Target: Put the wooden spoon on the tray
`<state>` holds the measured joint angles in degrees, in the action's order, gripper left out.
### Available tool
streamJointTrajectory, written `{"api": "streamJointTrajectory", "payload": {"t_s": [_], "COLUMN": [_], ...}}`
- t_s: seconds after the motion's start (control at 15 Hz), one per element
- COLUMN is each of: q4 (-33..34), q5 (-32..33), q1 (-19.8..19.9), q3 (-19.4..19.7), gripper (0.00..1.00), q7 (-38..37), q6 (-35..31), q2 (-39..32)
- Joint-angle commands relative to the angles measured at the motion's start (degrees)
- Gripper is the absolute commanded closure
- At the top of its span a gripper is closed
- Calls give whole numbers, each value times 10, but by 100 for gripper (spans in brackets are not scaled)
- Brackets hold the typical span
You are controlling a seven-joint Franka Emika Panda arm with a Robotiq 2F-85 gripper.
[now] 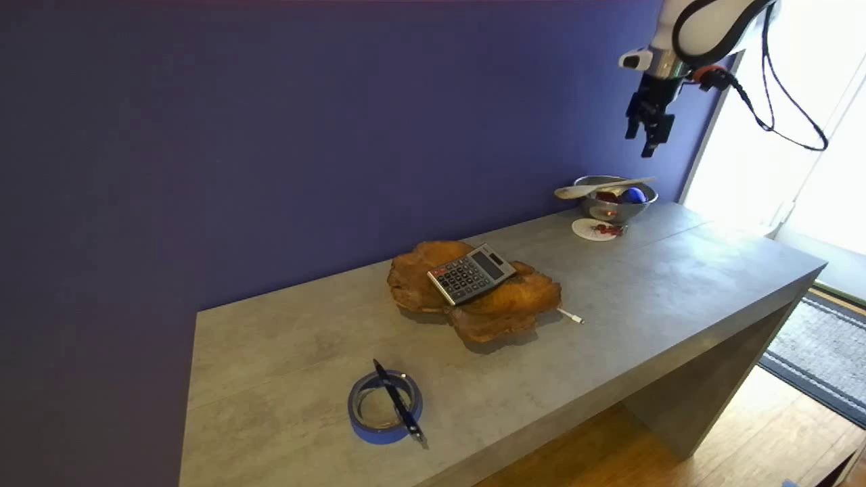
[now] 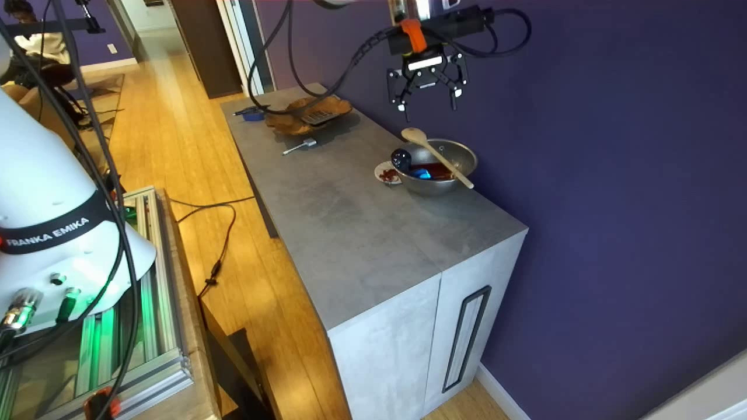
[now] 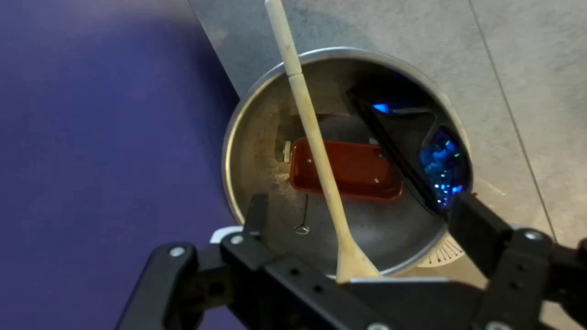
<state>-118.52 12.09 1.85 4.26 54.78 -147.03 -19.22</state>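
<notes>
While one spoon [image 3: 314, 134] spans one bowl [image 2: 429, 187], two parted jaws, one tray [image 1: 521, 295]

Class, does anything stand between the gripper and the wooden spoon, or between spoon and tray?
Nothing visible separates the open gripper from the wooden spoon below, nor spoon from tray, though a calculator lies across its middle.

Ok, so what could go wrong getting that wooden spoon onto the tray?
The wooden spoon rests across the top of the bowl, so a clumsy touch from the tool might roll or tip it off. A calculator lies on the tray, so the spoon could land on that instead. The wall is close to the bowl, perhaps cramping the tool.
</notes>
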Motion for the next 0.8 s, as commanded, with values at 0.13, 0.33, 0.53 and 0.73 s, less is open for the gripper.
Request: {"api": "streamJointTrajectory", "payload": {"t_s": [0.13,0.33,0.53,0.73], "q4": [11,1,-18,-40], "q5": [11,-17,-5,-8], "q1": [20,34,53,75], "q3": [-21,-46,-64,-71], "gripper": [0,0,0,0], "q7": [-8,12,79,131], "q6": [-3,-20,-44,-105], "q2": [-23,-24,-35,-43]}}
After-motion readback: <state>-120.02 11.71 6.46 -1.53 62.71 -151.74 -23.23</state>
